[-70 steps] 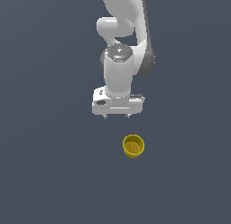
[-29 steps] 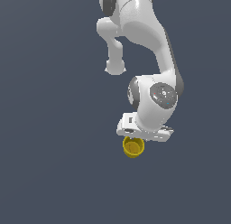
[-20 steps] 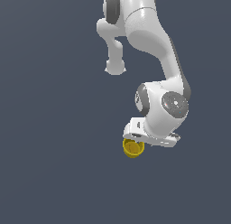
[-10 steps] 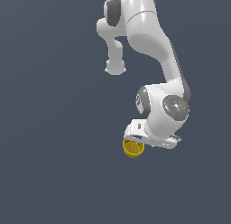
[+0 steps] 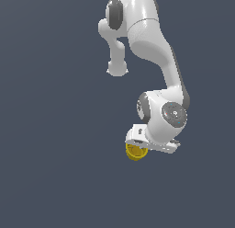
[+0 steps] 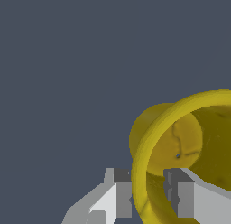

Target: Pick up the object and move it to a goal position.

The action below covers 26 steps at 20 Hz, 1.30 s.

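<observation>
The object, a small yellow cup [image 5: 135,152], lies at the lower middle of the exterior view, partly hidden under the white hand. My gripper [image 5: 140,146] is down on it. In the wrist view the cup [image 6: 180,142] fills the lower right of the frame close up, its hollow inside facing the camera. My gripper [image 6: 148,197] straddles the thin rim. One finger [image 6: 121,196] is outside the wall and the other finger [image 6: 181,197] is inside the cup. A gap shows between the inner finger and the wall, so the gripper is not shut on the cup's rim.
The arm [image 5: 151,48] reaches down from the top of the exterior view over a plain dark grey surface [image 5: 55,130]. No other objects and no goal marker show in either view.
Over 3.5 seconds the arm swung down and to the exterior view's right onto the cup. In the last half second the hand and the cup hardly moved.
</observation>
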{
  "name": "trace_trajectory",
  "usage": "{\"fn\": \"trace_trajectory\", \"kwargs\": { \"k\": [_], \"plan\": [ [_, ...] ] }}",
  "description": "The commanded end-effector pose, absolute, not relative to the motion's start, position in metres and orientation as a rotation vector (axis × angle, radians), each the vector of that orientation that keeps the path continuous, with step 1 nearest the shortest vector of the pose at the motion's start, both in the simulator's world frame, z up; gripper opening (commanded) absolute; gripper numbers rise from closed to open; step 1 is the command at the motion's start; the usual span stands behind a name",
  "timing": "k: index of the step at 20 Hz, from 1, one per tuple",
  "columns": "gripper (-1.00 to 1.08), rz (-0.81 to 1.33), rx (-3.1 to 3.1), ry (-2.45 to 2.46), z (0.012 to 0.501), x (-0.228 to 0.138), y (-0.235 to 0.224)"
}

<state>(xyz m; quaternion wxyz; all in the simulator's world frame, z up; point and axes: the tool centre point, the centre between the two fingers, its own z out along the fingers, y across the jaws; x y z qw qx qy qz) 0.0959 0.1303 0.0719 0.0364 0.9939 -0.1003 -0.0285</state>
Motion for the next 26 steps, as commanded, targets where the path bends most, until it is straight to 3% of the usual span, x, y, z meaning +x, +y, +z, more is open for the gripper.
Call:
{"fn": "trace_trajectory", "kwargs": {
  "k": [1,15,26],
  "plan": [
    [-1.00,-0.090,3.052,-0.307,0.071,0.095,0.131],
    [-1.00,-0.088,3.052,-0.309,0.080,0.088,0.139],
    [-1.00,-0.088,3.051,-0.308,0.125,0.042,0.192]
  ]
}}
